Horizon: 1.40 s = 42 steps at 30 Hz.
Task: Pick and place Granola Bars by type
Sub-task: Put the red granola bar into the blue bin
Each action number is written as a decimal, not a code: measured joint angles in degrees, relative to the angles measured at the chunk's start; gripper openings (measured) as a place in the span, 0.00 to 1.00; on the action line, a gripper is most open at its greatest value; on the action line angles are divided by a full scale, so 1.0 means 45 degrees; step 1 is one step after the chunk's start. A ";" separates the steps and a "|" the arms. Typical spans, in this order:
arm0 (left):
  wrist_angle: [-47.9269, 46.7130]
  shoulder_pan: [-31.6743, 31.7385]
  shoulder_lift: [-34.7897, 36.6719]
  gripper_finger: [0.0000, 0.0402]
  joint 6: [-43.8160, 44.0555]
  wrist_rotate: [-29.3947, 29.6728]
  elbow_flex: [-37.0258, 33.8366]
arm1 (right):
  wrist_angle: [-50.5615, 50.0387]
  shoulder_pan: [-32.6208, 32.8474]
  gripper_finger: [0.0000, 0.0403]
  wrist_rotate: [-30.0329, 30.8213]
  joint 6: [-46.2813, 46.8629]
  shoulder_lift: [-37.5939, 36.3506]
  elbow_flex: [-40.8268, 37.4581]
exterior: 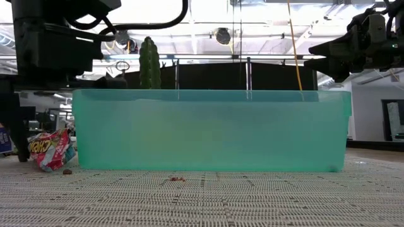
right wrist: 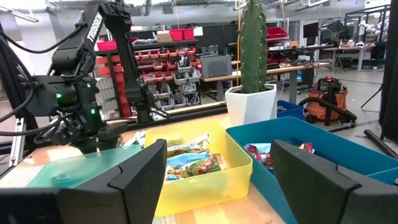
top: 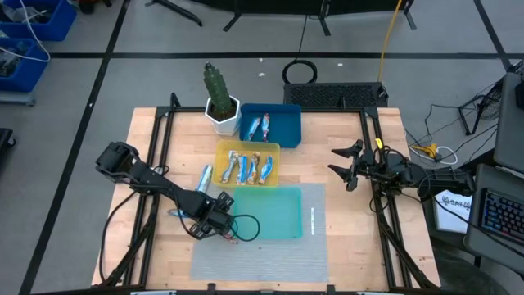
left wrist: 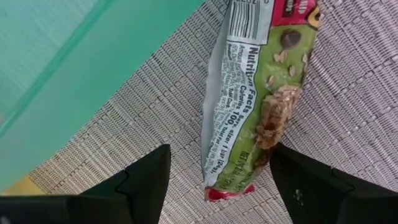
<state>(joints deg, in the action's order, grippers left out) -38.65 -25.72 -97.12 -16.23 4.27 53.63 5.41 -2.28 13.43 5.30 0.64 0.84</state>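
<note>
You had already several Granola Bars in the yellow tray [top: 221, 152] and two in the blue tray [top: 288, 123], while the teal tray [top: 282, 217] was empty. Your left gripper [left wrist: 214, 180] stood open over a green-wrapped bar [left wrist: 261, 93] on the mat [top: 262, 258] left of the teal tray, the bar lying between its fingers [left wrist: 146, 180], not yet gripped. The right gripper [top: 342, 162] waited open at the bench's right side.

Glossy foil granola bar [left wrist: 249, 93] on rough woven mat [left wrist: 360, 93].

— What sort of place is this?
— A workshop or lab: racks of red parts bins [right wrist: 163, 62], a shop vacuum [right wrist: 328, 93], cables [top: 446, 152] trailing over the floor, workbenches [right wrist: 292, 67] behind.
</note>
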 joint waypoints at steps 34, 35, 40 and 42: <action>-0.2072 0.0020 0.1686 0.09 0.0976 -0.0605 -0.0024 | -0.0005 0.0003 0.69 0.0000 0.0000 0.0001 0.0003; -0.2358 0.0020 0.1875 0.09 0.0989 -0.0605 -0.0024 | -0.0005 0.0004 0.69 0.0000 0.0000 0.0005 0.0004; -0.3735 0.0020 0.3170 0.04 0.1429 -0.1148 0.0062 | -0.0005 0.0004 0.69 0.0000 -0.0002 0.0002 0.0002; -0.4200 0.0020 0.3612 0.04 0.1727 -0.1274 0.0322 | -0.0010 0.0004 0.69 0.0000 -0.0004 0.0000 0.0004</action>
<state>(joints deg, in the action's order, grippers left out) -57.56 -25.63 -80.87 -8.46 -1.47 55.08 5.37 -2.26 13.43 5.28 0.64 0.86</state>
